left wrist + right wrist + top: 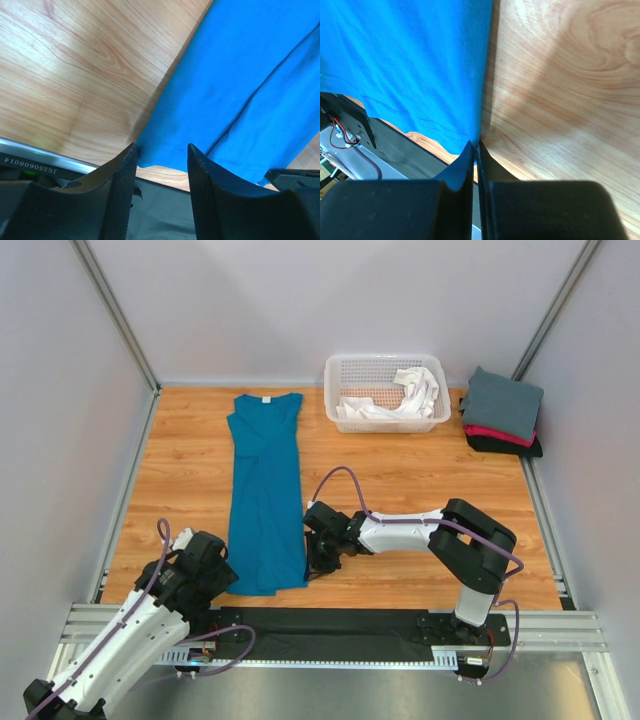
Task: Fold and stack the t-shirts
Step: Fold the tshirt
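At the near edge of the wooden surface (420,470), a teal-blue cloth t-shirt (265,490) stretches away; right end effector (476,145) clamps its right hem corner, left end effector (161,147) gapes beside the other.

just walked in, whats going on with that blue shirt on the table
Two robot arms are folding the teal-blue cloth t-shirt, which lies on the wooden table as a long narrow strip. The right hand is shut on its near right hem corner. The left hand is open at the near left corner, not gripping. A folded slate-grey shirt, red-pink shirt and black shirt sit stacked far right. A crumpled white shirt waits in the white plastic lattice basket.
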You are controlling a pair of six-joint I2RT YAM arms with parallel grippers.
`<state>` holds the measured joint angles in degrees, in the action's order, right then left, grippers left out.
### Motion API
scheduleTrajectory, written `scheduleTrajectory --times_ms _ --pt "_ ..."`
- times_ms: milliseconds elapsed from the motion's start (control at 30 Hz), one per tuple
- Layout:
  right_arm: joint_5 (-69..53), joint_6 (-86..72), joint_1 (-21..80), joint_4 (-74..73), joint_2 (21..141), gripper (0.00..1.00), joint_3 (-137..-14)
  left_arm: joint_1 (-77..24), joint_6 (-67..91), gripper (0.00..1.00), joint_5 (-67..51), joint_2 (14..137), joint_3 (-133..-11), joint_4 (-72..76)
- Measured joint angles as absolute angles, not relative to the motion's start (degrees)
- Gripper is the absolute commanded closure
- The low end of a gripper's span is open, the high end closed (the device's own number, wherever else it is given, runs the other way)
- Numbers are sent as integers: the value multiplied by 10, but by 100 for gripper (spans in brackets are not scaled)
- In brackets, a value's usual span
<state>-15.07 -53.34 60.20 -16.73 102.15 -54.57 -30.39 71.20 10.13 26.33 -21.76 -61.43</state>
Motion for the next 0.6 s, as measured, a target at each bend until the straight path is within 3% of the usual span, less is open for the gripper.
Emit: scheduleTrajectory --times_ms 233,267,300,333,600 --pt "-150 -534 602 -169 1021 100 -546 -308 741 55 98 277 -207 -622" --pt "-150 -534 602 -169 1021 100 -546 -308 741 61 98 295 -207 -622" --pt "-149 -534 602 -169 1021 99 -546 -308 741 86 99 313 -207 -621" --pt "-149 -534 602 -170 1021 99 -546 -308 743 100 100 331 -207 -621" --pt "-149 -534 602 -170 1021 100 -546 -308 737 100 115 345 -213 -623"
